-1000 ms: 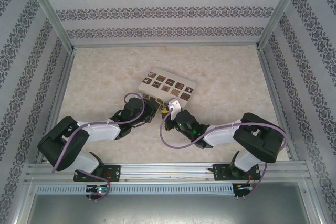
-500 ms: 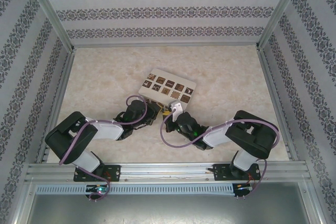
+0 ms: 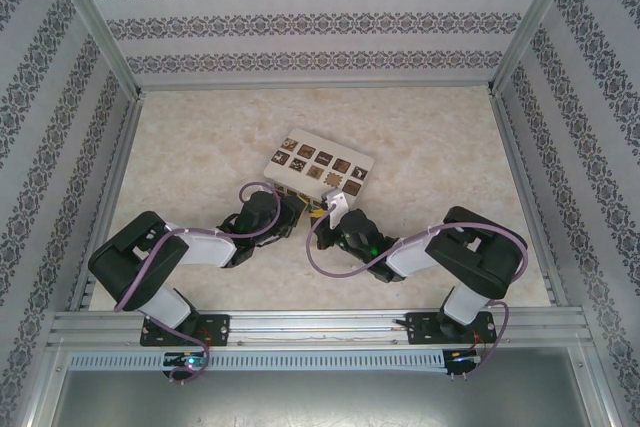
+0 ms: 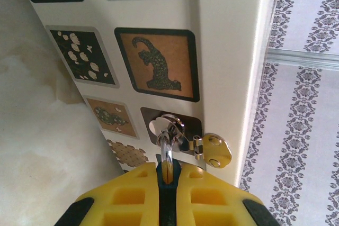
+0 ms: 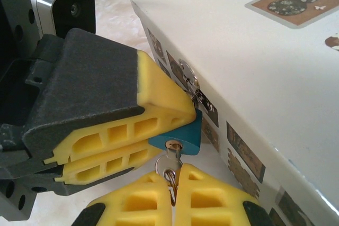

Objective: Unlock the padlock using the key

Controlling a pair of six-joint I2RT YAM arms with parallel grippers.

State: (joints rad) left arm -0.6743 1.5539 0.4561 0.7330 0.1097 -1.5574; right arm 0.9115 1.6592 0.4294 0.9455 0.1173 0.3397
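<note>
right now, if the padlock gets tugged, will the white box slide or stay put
Probably slides: the white box looks light and sits loose on the smooth table. The padlock is hooked through its clasp, so a tug would likely drag the box along. Being low and flat, it seems unlikely to tip.

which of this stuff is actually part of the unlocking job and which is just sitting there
In the job:
- padlock, clamped by the left gripper, jaws slightly open around it
- key, at its keyhole, pinched by the right gripper
- hasp holding its shackle

Just there:
- white tiled box carrying the hasp
- table
- patterned walls
</note>
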